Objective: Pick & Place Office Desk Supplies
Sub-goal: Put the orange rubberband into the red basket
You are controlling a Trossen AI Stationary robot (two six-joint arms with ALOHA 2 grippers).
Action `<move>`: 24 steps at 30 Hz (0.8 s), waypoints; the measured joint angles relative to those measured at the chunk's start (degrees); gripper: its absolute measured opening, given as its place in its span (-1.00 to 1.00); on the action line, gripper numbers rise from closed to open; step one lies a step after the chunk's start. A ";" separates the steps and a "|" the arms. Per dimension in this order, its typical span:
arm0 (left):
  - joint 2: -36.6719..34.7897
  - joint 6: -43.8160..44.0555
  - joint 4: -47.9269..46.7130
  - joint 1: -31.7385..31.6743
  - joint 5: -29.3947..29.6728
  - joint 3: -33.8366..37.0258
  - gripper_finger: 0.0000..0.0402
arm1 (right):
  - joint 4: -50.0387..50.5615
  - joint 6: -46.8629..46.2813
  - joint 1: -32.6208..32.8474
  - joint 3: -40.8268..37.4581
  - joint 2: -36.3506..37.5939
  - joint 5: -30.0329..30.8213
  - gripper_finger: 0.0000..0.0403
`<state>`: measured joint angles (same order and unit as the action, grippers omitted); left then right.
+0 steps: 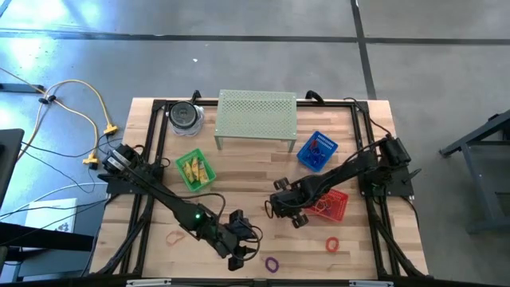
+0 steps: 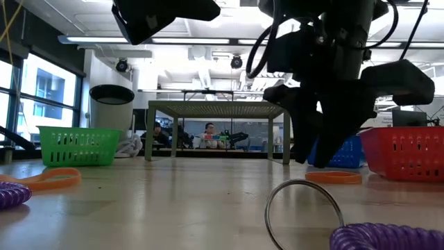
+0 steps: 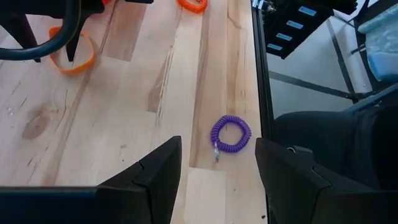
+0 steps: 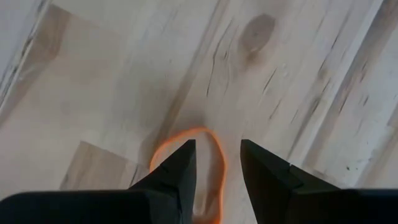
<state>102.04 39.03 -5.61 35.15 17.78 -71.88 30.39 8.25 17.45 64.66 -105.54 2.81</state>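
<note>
An orange band [image 4: 220, 155] lies flat on the wooden table, right under my right gripper [image 4: 217, 146], which points steeply down and is open. One finger stands over the band's rim, and the other stands beside it. The band also shows in the low view [image 2: 333, 177]. My left gripper [image 3: 217, 144] hovers open near the table's front edge, above and short of a purple coil band [image 3: 231, 133] that lies flat with its small metal ring. A red coil band [image 1: 332, 245] lies at the front right. My right gripper stands over the orange band's near rim [image 4: 205, 132] from above. The fingers hide the spot below their tips, so I cannot tell whether they touch the band.
Behind the arms are a red basket [image 1: 341, 209] holding bands, a blue basket [image 1: 316, 151], and a green basket [image 1: 195, 171] holding yellow pieces. The pale green stand [image 1: 256, 118] and a jar [image 1: 185, 116] are at the far edge. Another band [image 1: 174, 236] lies front left.
</note>
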 joint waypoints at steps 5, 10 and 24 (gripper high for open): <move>0.00 0.00 -0.02 0.03 0.00 0.00 0.00 | 0.68 0.25 -0.25 0.02 -0.66 0.06 -0.44; 0.00 -0.02 -0.02 0.03 0.00 0.00 0.00 | 1.41 0.61 -0.66 0.11 -2.07 0.18 -0.44; 0.00 0.28 -0.20 0.03 0.00 0.01 0.00 | 2.19 1.06 -1.87 0.15 -3.35 -1.20 -0.67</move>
<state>102.04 39.31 -5.80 35.18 17.78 -71.87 32.58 9.31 15.59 64.82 -108.88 1.61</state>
